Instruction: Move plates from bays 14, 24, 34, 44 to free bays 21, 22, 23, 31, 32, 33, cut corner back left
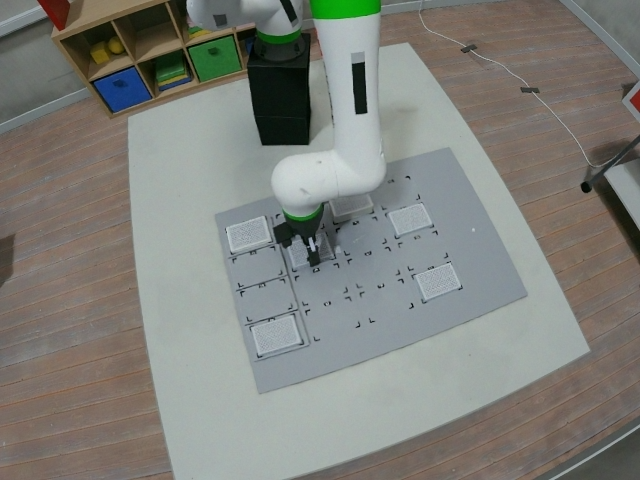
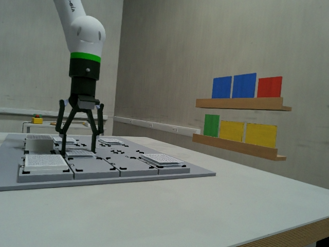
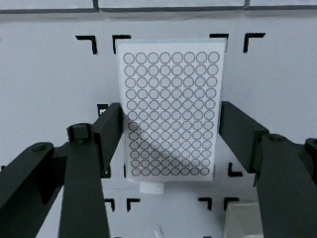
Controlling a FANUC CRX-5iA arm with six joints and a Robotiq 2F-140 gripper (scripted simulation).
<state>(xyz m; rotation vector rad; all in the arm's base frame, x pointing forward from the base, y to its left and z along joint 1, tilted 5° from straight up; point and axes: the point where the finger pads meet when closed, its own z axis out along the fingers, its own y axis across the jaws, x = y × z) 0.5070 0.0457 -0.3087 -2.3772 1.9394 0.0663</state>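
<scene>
My gripper (image 1: 303, 253) (image 2: 78, 152) (image 3: 169, 116) is shut on a sealed 96-well plate (image 1: 324, 248) (image 2: 79, 153) (image 3: 170, 74), gripping its long sides. The plate is low over bay 23, between the bay's black corner pieces in the wrist view. Sealed plates lie in raised bay 14 (image 1: 248, 233) (image 2: 43, 160) and raised bay 44 (image 1: 276, 334) (image 2: 162, 158). Raised bays 24 (image 1: 256, 266) and 34 (image 1: 266, 299) are bare. Another plate (image 1: 409, 218) lies in bay 21.
The deep-well block (image 1: 351, 205) (image 2: 39, 142) (image 3: 243, 220) stands in bay 12, close behind the gripper. A plate (image 1: 437, 281) (image 2: 111, 140) lies in bay 41. The grey deck (image 1: 480, 258) (image 2: 7, 148) rests on a white table. The arm's black base (image 1: 279, 87) stands behind the deck.
</scene>
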